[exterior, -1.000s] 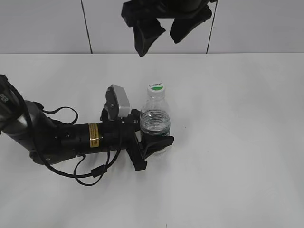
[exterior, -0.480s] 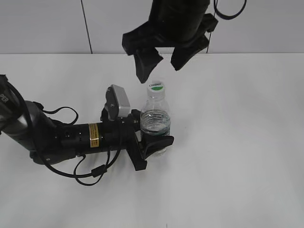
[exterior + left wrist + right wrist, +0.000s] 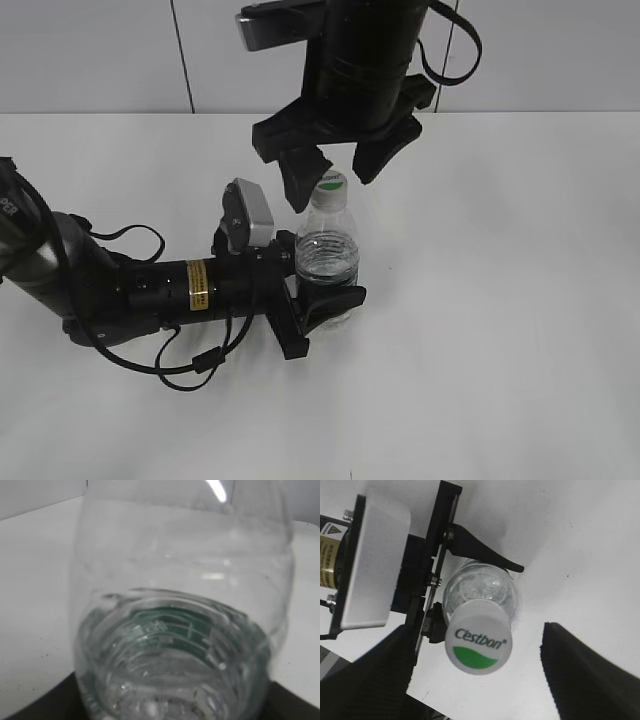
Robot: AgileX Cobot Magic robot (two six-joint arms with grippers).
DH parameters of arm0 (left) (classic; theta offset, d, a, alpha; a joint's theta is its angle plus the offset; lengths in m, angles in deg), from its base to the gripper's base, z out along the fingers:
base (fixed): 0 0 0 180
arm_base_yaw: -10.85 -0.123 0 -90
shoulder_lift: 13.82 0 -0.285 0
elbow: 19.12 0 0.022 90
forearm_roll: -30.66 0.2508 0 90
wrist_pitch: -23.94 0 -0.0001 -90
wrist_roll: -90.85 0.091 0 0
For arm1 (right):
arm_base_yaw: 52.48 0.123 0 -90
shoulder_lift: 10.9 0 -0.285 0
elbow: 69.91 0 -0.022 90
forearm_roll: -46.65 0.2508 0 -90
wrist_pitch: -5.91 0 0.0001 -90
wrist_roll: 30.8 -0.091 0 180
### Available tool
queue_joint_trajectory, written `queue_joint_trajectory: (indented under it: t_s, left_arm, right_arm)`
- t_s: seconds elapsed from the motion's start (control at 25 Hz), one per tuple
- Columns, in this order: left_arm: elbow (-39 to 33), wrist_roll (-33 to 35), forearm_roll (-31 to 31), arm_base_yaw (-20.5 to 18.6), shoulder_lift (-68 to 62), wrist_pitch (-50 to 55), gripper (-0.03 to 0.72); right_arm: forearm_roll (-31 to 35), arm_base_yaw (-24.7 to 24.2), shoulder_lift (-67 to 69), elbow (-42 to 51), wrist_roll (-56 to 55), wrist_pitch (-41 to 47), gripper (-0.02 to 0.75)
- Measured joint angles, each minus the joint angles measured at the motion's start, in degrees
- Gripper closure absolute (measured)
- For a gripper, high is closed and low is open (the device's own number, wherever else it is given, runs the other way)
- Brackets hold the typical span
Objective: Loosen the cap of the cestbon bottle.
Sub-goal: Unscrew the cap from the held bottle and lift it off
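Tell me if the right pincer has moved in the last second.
Yes. The right pincer has come down toward the bottle cap, which stayed put; its open jaws now flank the cap.

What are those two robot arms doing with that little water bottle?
The left gripper lies on the white table and clamps the lower body of the cestbon bottle, keeping it upright. The right gripper hangs above with its jaws open on either side of the cap, but not touching it. The cap is on the bottle, but the twisting has most likely started.
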Motion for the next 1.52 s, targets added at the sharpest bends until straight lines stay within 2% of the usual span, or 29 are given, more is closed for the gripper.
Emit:
queue_joint_trajectory:
  t_s: [0.16,0.6,0.92,1.52]
  left_arm:
    - [0.00,0.00,0.00,0.00,0.00,0.00,0.279]
    - [0.00,0.00,0.00,0.00,0.00,0.00,0.279]
    - [0.00,0.00,0.00,0.00,0.00,0.05,0.279]
    - [0.00,0.46,0.22,0.00,0.00,0.05,0.279]
  right_arm:
    - [-0.06,0.00,0.00,0.00,1.16,0.00,0.171]
    - [-0.11,0.00,0.00,0.00,4.65,0.00,0.442]
    - [-0.11,0.00,0.00,0.00,13.22,0.00,0.445]
    - [-0.06,0.00,0.00,-0.05,60.47,-0.05,0.445]
